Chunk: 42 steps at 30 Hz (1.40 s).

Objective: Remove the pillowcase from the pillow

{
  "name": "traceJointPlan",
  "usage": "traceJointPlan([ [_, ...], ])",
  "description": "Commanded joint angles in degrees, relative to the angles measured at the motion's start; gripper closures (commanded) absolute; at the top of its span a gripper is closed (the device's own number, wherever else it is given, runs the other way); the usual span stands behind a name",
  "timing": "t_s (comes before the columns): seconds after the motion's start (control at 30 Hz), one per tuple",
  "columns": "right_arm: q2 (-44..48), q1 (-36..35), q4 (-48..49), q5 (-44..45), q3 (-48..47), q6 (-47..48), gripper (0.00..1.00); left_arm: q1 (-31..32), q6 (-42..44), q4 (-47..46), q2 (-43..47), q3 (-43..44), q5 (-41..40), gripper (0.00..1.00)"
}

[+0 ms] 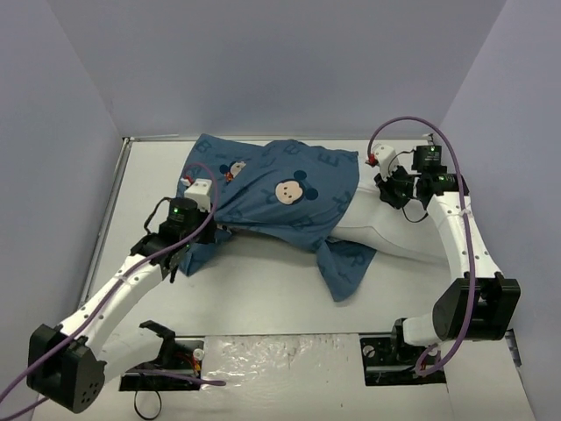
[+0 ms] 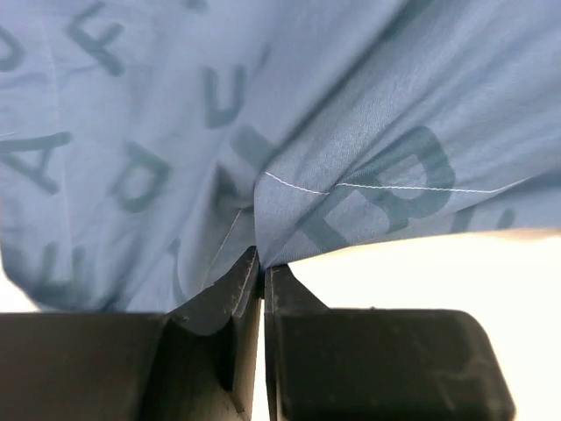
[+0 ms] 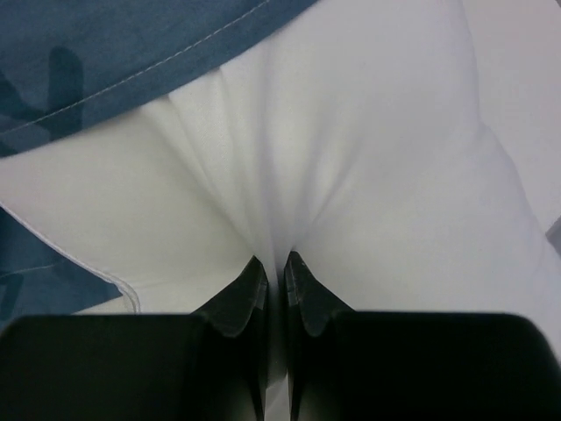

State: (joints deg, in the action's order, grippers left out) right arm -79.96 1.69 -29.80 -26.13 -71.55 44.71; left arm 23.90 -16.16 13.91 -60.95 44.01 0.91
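Top external: pillowcase (image 1: 280, 189) lies across the far middle of the worktop (image 1: 263, 298), covering the left part of the pillow (image 1: 390, 235); the bare white end sticks out toward the right edge. The left gripper (image 1: 181, 254) is at the pillowcase's near-left edge, the right gripper (image 1: 392, 189) at the pillow's bare end.
Left wrist: jaws clenched on a pillowcase fold.
Right wrist: jaws pinching white pillow fabric.

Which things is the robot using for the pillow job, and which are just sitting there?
For the job: pillowcase, pillow, left gripper pinching the pillowcase, right gripper pinching the pillow.
Just there: table, purple cable.
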Motion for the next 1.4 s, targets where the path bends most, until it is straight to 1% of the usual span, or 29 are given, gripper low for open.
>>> traceJointPlan([
  [0.0, 0.6, 2.52, -0.17, -0.32, -3.77, 0.64, 1.0, -6.21, 0.08, 0.24, 4.17, 0.2, -1.71, 0.98],
  [0.1, 0.42, 2.52, -0.43, -1.03, -4.39, -0.32, 1.0, -7.9, 0.34, 2.07, 4.7, 1.78, -0.91, 0.98],
  [0.2, 0.16, 3.66, -0.43, -0.23, -5.79, 0.11, 1.0, -11.23, 0.43, 6.03, 4.96, 3.71, -3.89, 0.98],
  [0.23, 0.33, 4.45, -0.61, -0.93, -6.23, 0.2, 1.0, -16.12, -0.09, 6.47, 5.31, 4.15, -2.94, 0.98],
  [0.3, 0.42, 6.56, -1.05, -3.21, -8.07, 0.64, 1.0, -21.76, -1.32, 7.79, 6.02, 5.2, -1.7, 0.98],
  [0.33, 0.42, 7.26, -1.31, -3.75, -8.78, 0.64, 1.0, -27.53, -1.67, 8.49, 6.19, 5.99, -1.52, 0.98],
  [0.37, 0.34, 8.4, -1.31, -4.1, -9.39, 0.73, 1.0, -29.16, -1.94, 9.02, 6.28, 7.74, -2.22, 0.98],
  [0.6, -2.3, 16.04, -1.22, -8.76, -15.11, 0.12, 1.0, -31.55, -2.56, 11.48, 5.23, 16.09, -6.18, 0.98],
  [0.67, -2.83, 15.62, -3.41, -10.51, -16.25, 2.3, 1.0, -31.37, -1.86, 9.22, 5.31, 16.64, -2.69, 0.98],
  [0.7, -3.96, 14.05, -8.21, -11.74, -16.69, 7.01, 1.0, -31.02, -2.72, 4.85, 4.88, 16.03, 5.17, 0.98],
  [0.73, -4.41, 12.56, -9.91, -12.19, -16.26, 8.62, 1.0, -30.32, -3.34, 2.63, 4.0, 15.67, 9.6, 0.96],
  [0.77, -4.41, 10.8, -11.23, -11.41, -15.56, 10.12, 0.92, -27.88, -4.22, -1.74, 1.56, 15.32, 13.73, 0.88],
  [0.8, -3.54, 8.96, -12.2, -10.62, -14.51, 11.7, 0.69, -25.94, -5.36, -3.0, -0.29, 15.14, 17.6, 0.56],
  [0.87, -1.7, 4.03, -12.12, -8.59, -11.09, 14.61, 0.5, -20.51, -3.97, -1.27, -6.42, 17.76, 19.75, 0.1],
  [0.9, 0.23, 3.24, -11.86, -8.76, -10.29, 15.4, 0.35, -16.21, -1.35, 1.44, -8.81, 19.26, 20.44, 0.06],
  [0.93, 1.12, 2.79, -8.46, -8.5, -9.58, 14.71, 0.27, -14.51, -1.59, 2.69, -11.01, 22.23, 19.32, 0.06],
  [0.97, 1.39, 2.88, -5.65, -6.24, -9.31, 7.22, 0.21, -13.45, -2.81, 2.61, -15.47, 23.57, 19.66, 0.06],
  [1.0, 1.13, 3.05, -2.31, -3.6, -9.83, 1.14, 0.1, -12.14, -6.3, 2.26, -17.78, 24.8, 19.83, 0.06],
  [1.03, 0.17, 3.4, 3.2, -1.14, -10.97, -5.62, 0.06, -11.69, -8.95, 2.09, -19.8, 26.29, 18.79, 0.06],
  [1.07, -1.15, 5.75, 3.87, -0.77, -12.89, -15.78, 0.05, -11.42, -11.58, -0.18, -24.0, 29.0, 18.61, 0.06],
  [1.1, -4.2, 6.73, 3.96, -1.37, -17.26, -20.58, 0.04, -11.25, -16.83, -1.16, -26.22, 30.42, 18.52, 0.06],
  [1.13, -5.54, 7.09, 5.27, 0.88, -18.96, -25.76, 0.04, -10.98, -20.45, -1.69, -30.33, 31.83, 17.12, 0.06],
  [1.17, -6.6, 6.92, 6.15, 3.78, -20.37, -35.03, 0.03, -10.72, -23.45, -3.44, -32.28, 34.97, 16.5, 0.06],
  [1.2, -8.0, 6.83, 8.25, 9.98, -21.86, -38.87, 0.03, -10.54, -29.22, -3.19, -34.57, 36.92, 15.89, 0.06],
  [1.23, -8.45, 6.66, 9.23, 13.96, -22.31, -42.3, 0.02, -9.76, -31.71, -1.8, -36.85, 39.2, 14.92, 0.06],
  [1.27, -8.8, 6.48, 9.84, 18.7, -22.75, -45.55, 0.0, -9.14, -33.22, 0.83, -41.31, 41.66, 14.04, 0.06],
  [1.3, -9.41, 6.04, 10.29, 22.49, -23.19, -50.29, 0.0, -8.35, -34.36, 3.03, -43.62, 47.08, 12.12, 0.06],
  [1.33, -9.77, 5.95, 10.73, 31.05, -24.07, -51.99, 0.0, -7.13, -35.42, 6.01, -48.17, 50.0, 10.45, 0.06],
  [1.37, -10.21, 5.87, 10.99, 34.27, -24.42, -53.13, 0.0, -6.68, -36.65, 11.87, -50.39, 52.91, 8.86, 0.06],
])
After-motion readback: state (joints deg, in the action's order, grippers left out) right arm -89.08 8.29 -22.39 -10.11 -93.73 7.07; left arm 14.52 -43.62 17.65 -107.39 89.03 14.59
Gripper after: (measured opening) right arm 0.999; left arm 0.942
